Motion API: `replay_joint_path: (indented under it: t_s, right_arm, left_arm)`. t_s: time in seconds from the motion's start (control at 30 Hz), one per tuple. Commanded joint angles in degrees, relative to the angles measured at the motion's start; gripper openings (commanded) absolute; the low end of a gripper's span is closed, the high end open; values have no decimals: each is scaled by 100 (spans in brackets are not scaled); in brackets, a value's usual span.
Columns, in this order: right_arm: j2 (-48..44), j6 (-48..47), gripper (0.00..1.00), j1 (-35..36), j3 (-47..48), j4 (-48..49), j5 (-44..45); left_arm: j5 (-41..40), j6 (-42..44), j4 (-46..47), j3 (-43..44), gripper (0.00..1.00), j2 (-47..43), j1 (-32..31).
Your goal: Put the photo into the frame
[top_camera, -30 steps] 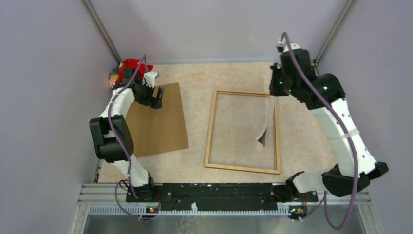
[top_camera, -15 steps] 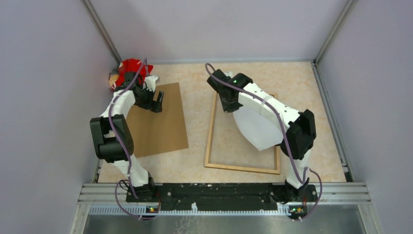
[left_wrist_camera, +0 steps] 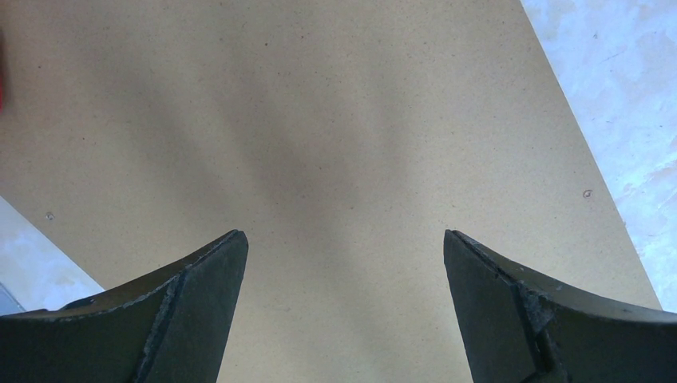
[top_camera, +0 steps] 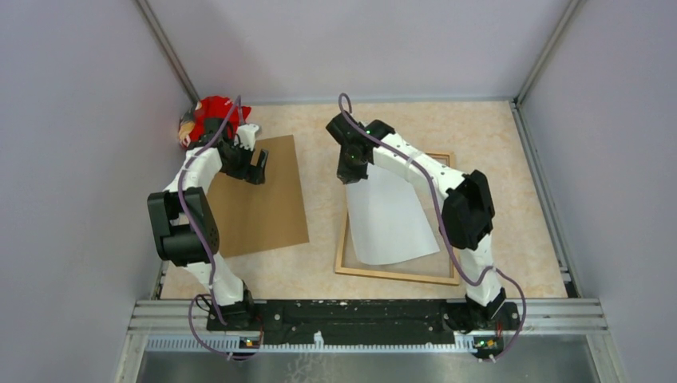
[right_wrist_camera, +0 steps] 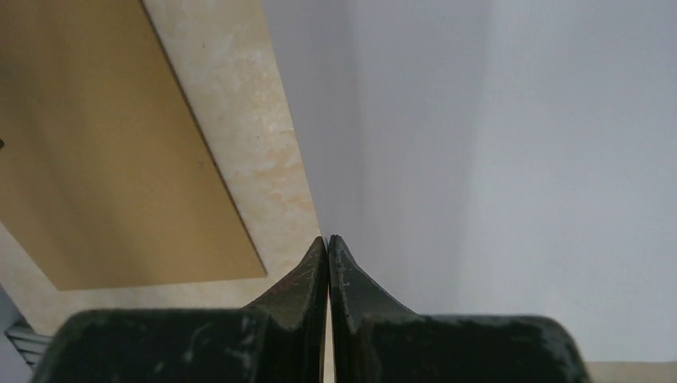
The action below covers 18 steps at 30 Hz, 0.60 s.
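Observation:
The photo (top_camera: 391, 219) shows its plain white back and slopes across the left half of the frame (top_camera: 397, 276), a golden-brown wooden rectangle flat on the table. My right gripper (top_camera: 352, 169) is shut on the photo's far left corner, above the frame's far left corner. In the right wrist view the jaws (right_wrist_camera: 328, 238) are pressed together on the sheet's edge, and the photo (right_wrist_camera: 479, 159) fills the right side. My left gripper (top_camera: 258, 165) hovers open over the brown backing board (top_camera: 263, 207); its fingers (left_wrist_camera: 207, 279) stand wide apart with only board between them.
A red object (top_camera: 215, 108) sits in the back left corner behind the left arm. The backing board (right_wrist_camera: 96, 144) lies left of the frame with a strip of table (top_camera: 323, 215) between them. Grey walls close in on the left, back and right.
The right arm swung from the right side to the frame's far left corner, carrying the photo. The sheet went from hanging edge-on to spread white side up. The left arm stayed put.

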Motion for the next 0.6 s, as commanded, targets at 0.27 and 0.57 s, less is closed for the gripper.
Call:
replay_joint_path:
  t_s: [0.27, 0.57]
  right_arm:
    - [-665, 2545, 0, 18, -510, 323, 1294]
    - [-1303, 2585, 0, -240, -1474, 592, 1694]
  left_arm:
    - [-57, 113, 179, -43, 98, -246, 11]
    - [-21, 125, 218, -60, 99, -191, 22]
